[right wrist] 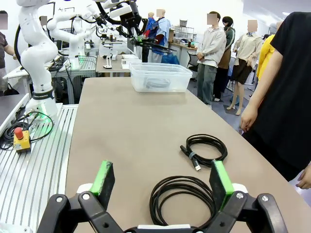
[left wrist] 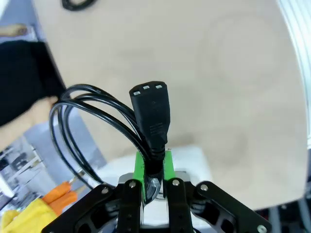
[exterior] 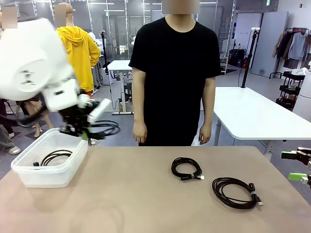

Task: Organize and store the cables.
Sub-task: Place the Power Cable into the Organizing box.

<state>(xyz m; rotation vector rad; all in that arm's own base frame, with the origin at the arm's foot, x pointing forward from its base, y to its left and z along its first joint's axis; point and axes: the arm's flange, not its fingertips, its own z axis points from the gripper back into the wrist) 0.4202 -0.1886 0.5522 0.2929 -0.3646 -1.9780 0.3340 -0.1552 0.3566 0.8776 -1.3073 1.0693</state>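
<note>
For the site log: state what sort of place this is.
Probably a robotics lab: a red emergency-stop button on a yellow box, a ribbed aluminium mounting plate, and a long white worktable beyond.

Held cable (left wrist: 150,114): we see a black cord with a three-hole plug, pinched in the left gripper (left wrist: 154,165), its loops hanging in the air.
Binned cable (exterior: 56,156): coiled flat inside the clear bin (exterior: 43,177).
Middle cable (exterior: 186,168): we see a small tight coil, flat on the table (exterior: 136,194).
Right cable (exterior: 236,191): a wider, looser coil nearby, not touching it.

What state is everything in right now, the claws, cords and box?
Left gripper: shut on held cable.
Held cable: coiled, off the table.
Bin: lidless.
Cable in bin: coiled, stored.
Smaller cable: coiled, on table.
Larger cable: coiled, on table.
Right gripper: open, empty.
</note>
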